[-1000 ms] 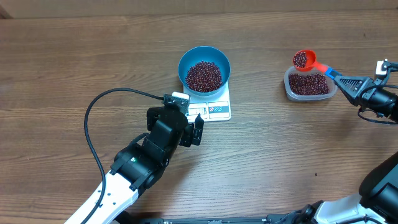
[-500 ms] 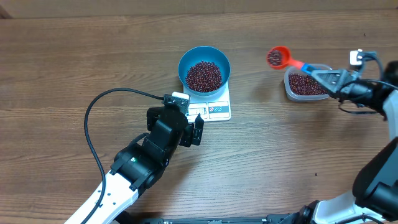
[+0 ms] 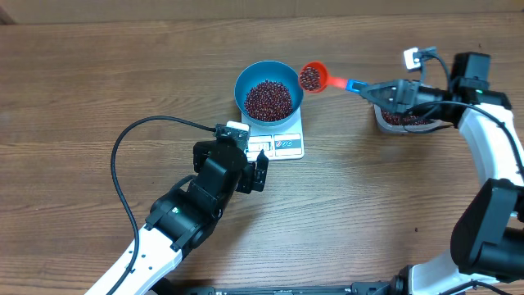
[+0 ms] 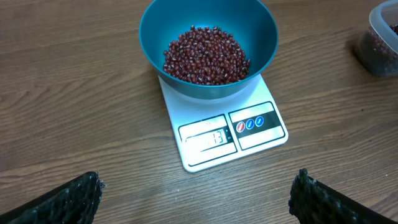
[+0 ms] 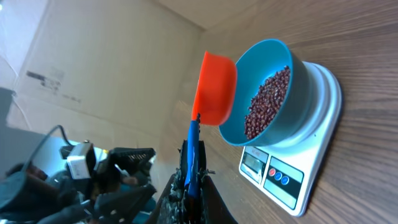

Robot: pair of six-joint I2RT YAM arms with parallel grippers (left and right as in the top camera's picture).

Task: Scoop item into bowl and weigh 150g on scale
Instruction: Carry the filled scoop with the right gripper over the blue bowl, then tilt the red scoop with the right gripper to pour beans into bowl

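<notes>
The blue bowl (image 3: pixel 242 82) stands on the white scale (image 3: pixel 282 143) with a heap of dark red beans (image 3: pixel 268 98) in it. My right gripper (image 3: pixel 378 90) is shut on the blue handle of an orange-red scoop (image 3: pixel 312 77). The scoop's cup holds beans and hangs at the bowl's right rim. In the right wrist view the scoop (image 5: pixel 216 87) is next to the bowl (image 5: pixel 298 93), with my right gripper (image 5: pixel 191 174) shut on its handle. My left gripper (image 3: pixel 232 160) is open and holds nothing just in front of the scale (image 4: pixel 224 134), its fingers (image 4: pixel 198 180) wide apart.
A clear plastic tub (image 3: pixel 405 121) with more beans sits at the right, partly hidden under my right arm; it also shows at the right edge of the left wrist view (image 4: pixel 382 37). A black cable (image 3: pixel 123 176) loops above the table left of my left arm.
My right gripper has carried the filled scoop leftward from above the tub to the bowl's right rim. The left arm has not moved.
</notes>
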